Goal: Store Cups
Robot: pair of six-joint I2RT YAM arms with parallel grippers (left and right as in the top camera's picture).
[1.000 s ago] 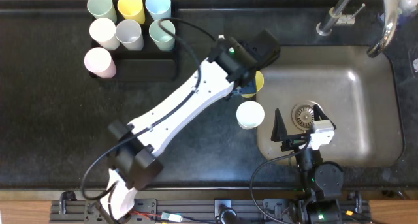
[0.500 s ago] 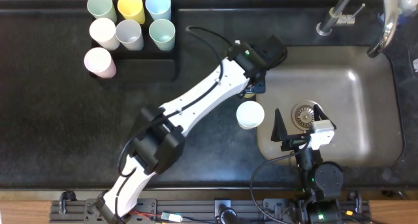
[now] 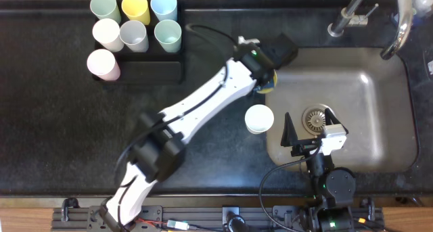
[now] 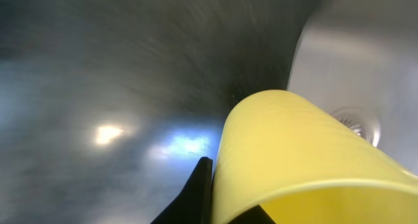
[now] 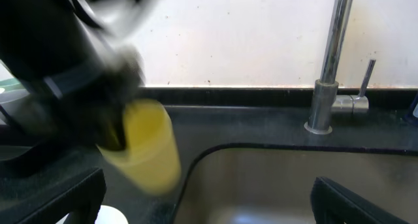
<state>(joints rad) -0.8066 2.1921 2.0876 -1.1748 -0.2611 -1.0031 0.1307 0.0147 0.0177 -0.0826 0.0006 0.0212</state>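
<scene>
A yellow cup (image 4: 294, 152) is tilted and off the counter, with my left gripper (image 3: 264, 75) shut on it at the sink's far-left corner. In the top view a sliver of the yellow cup (image 3: 271, 82) shows under the wrist; the right wrist view shows the yellow cup (image 5: 149, 149) hanging from the dark left gripper (image 5: 108, 129). A white cup (image 3: 259, 118) stands upright on the counter by the sink's left rim. Several pastel cups (image 3: 134, 34) stand on a black tray (image 3: 159, 71) at the back left. My right gripper (image 3: 309, 128) is open over the sink, with nothing in it.
The steel sink (image 3: 379, 97) takes up the right side, with a drain (image 3: 316, 118) and a faucet (image 3: 346, 19) behind it. The faucet (image 5: 324, 87) also rises ahead in the right wrist view. Dark counter (image 3: 61, 130) spreads to the left.
The left arm has stayed at the sink's corner with the yellow cup, which is now mostly hidden under the wrist. The right arm and the white cup have stayed put.
</scene>
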